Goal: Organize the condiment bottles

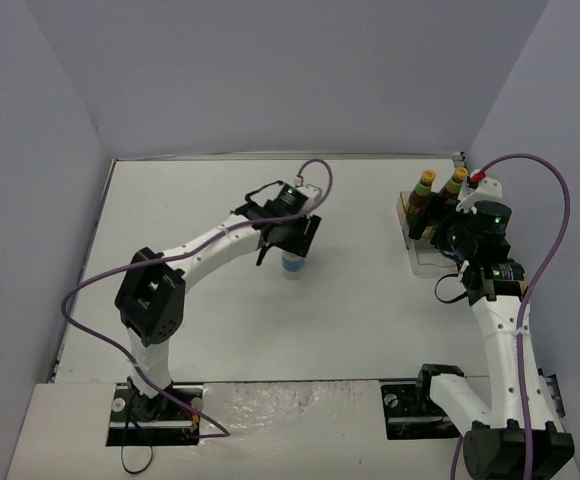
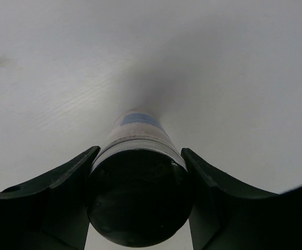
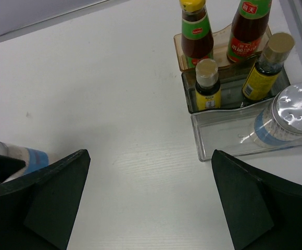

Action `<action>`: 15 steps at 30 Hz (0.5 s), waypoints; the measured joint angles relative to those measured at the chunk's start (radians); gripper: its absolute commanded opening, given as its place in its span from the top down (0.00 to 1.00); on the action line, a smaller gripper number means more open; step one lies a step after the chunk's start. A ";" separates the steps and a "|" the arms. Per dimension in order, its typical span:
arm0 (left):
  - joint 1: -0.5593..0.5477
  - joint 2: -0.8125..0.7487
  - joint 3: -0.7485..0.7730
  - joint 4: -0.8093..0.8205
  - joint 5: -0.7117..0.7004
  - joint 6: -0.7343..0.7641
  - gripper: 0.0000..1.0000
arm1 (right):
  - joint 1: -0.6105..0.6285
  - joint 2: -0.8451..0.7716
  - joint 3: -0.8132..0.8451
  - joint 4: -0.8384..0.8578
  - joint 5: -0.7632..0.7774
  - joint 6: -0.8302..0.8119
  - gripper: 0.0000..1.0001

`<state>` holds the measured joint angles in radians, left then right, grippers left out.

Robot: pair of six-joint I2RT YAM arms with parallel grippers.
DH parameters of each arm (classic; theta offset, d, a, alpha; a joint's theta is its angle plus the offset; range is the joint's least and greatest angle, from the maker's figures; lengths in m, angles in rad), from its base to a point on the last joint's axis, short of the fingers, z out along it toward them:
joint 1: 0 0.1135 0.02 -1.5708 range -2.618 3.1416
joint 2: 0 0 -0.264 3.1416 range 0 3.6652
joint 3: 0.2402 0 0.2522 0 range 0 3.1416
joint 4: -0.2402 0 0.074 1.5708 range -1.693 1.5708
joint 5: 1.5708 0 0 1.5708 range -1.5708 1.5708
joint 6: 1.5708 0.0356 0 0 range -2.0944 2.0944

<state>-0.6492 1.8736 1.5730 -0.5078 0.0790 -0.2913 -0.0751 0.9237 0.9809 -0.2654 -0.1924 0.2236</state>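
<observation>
White table, pale walls: the left gripper [image 2: 140, 156] is clamped on a blue-labelled cylinder [image 2: 138, 130] held above mid-table, well left of the tray [image 3: 221, 136] (four bottles [image 3: 195, 31] and a second cylinder [image 3: 289, 112] sit there). Near the tray the right gripper [image 3: 150, 156] hangs open. Pickup is in hand, I judge; next calls for a release.

Gripped on both sides by the dark fingers [image 2: 62, 192] of the left gripper [image 2: 139, 166]: a cylinder [image 2: 138, 208] with a blue-white label, round top dark and nearest the lens. Beyond, a white table [image 2: 47, 78], softly shadowed behind the cylinder
</observation>
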 measured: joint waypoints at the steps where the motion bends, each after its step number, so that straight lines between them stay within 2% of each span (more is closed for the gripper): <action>1: -0.048 0.000 0.000 0.001 -0.002 -0.005 0.69 | 0.002 -0.001 -0.004 -0.002 -0.003 -0.004 0.00; 4: -0.187 0.000 0.000 0.002 -0.009 -0.023 0.57 | 0.009 -0.003 -0.015 -0.008 -0.011 -0.015 0.00; 7: -0.290 0.000 0.001 0.000 -0.024 -0.037 0.33 | 0.016 -0.005 -0.024 -0.013 -0.022 -0.026 0.00; 11: -0.350 0.000 0.003 -0.019 -0.036 -0.059 0.08 | 0.022 -0.011 -0.024 -0.029 -0.033 -0.044 0.00; 15: -0.339 0.000 0.004 -0.032 -0.067 -0.079 0.03 | 0.032 -0.017 -0.024 -0.041 -0.044 -0.057 0.00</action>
<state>-0.9883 1.8732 1.5773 -0.5402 0.0122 -0.3700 -0.0431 0.9066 0.9565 -0.3067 -0.2362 0.1663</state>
